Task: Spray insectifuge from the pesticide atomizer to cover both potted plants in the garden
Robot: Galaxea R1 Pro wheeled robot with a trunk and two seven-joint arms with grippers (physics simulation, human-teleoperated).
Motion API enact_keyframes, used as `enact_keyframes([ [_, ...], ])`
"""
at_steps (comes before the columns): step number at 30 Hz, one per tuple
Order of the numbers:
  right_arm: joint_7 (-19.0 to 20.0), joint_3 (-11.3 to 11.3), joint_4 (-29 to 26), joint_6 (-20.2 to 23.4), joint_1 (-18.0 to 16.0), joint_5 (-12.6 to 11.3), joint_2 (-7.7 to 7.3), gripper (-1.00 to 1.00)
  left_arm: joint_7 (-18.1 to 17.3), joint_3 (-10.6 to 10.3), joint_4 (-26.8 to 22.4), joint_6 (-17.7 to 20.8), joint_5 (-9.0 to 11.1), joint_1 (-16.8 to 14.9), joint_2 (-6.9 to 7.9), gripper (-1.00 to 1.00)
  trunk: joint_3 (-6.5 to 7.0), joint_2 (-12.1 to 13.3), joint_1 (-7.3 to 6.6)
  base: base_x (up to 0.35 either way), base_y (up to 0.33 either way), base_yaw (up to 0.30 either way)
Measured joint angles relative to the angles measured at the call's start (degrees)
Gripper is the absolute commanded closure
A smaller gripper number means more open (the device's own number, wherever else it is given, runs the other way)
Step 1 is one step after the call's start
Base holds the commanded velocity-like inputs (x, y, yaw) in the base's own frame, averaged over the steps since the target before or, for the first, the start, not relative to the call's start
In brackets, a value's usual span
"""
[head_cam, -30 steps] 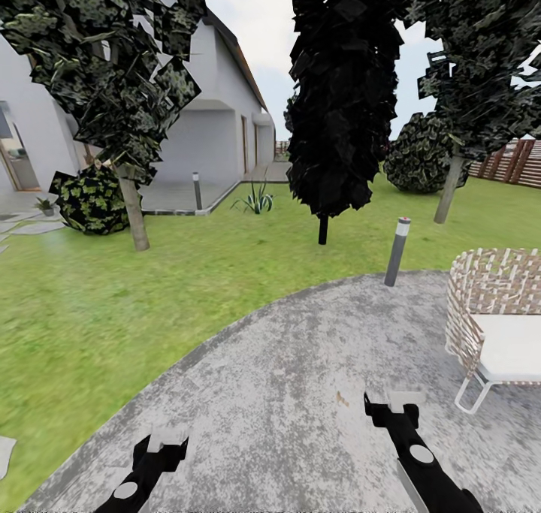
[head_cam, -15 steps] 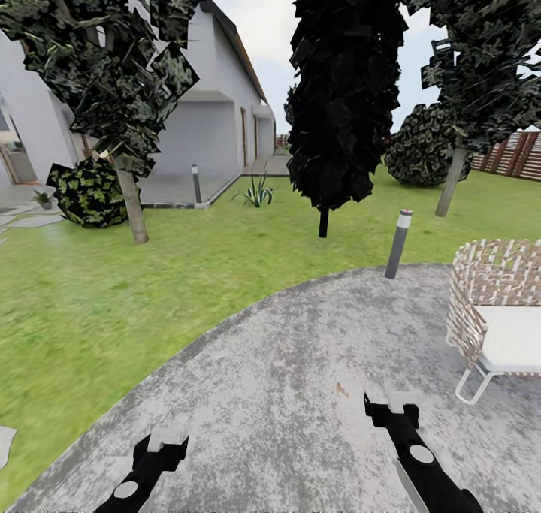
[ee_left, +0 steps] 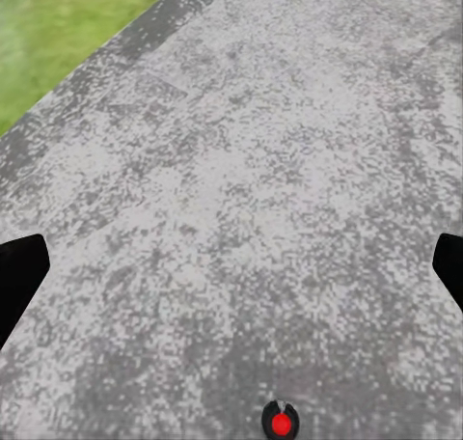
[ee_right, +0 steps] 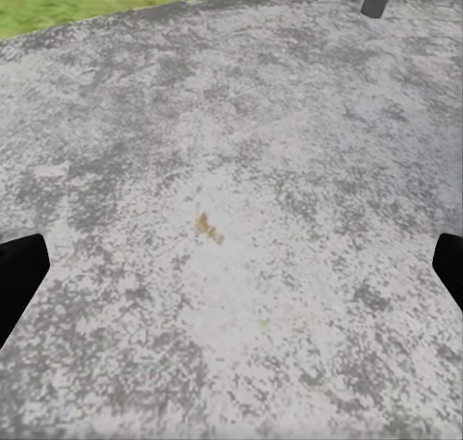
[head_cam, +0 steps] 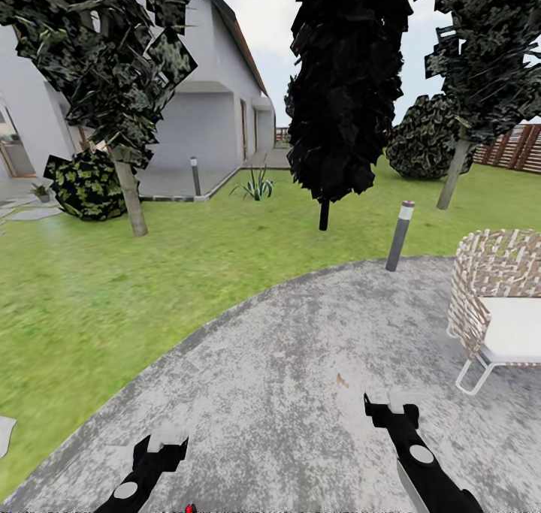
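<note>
Robot on its way through the garden, seen from the head camera and both wrist cameras. The lawn spreads across the left and far side of the head view. A white house stands behind it at the left. Three dark trees rise from the grass: one at left, a black columnar one at centre, one at right. A grey gravel patio curves across the foreground beneath both arms. A round dark-leaved bush sits beside the left tree trunk, and a second stands near the brown slatted fence at far right. A woven chair with a white seat stands on the patio's right edge. A grey bollard lamp stands where patio meets grass; a smaller one stands by the house. A spiky thin-leaved plant grows near the house. The left gripper and right gripper hang low over the gravel, each with fingers spread wide and holding nothing. A small brown fleck lies on the gravel under the right one. A small potted plant stands far left, too small to tell apart. The pesticide atomizer is not found in these views.
</note>
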Motion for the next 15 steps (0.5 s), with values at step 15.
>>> enact_keyframes([
  [15,0.0,0.0,0.0,0.0,0.0,0.0,0.0,-1.0,0.0,0.0,0.0,-0.1,0.0,0.0,0.09,-1.0,-4.07,-6.0,3.3,0.0,0.0,0.0],
])
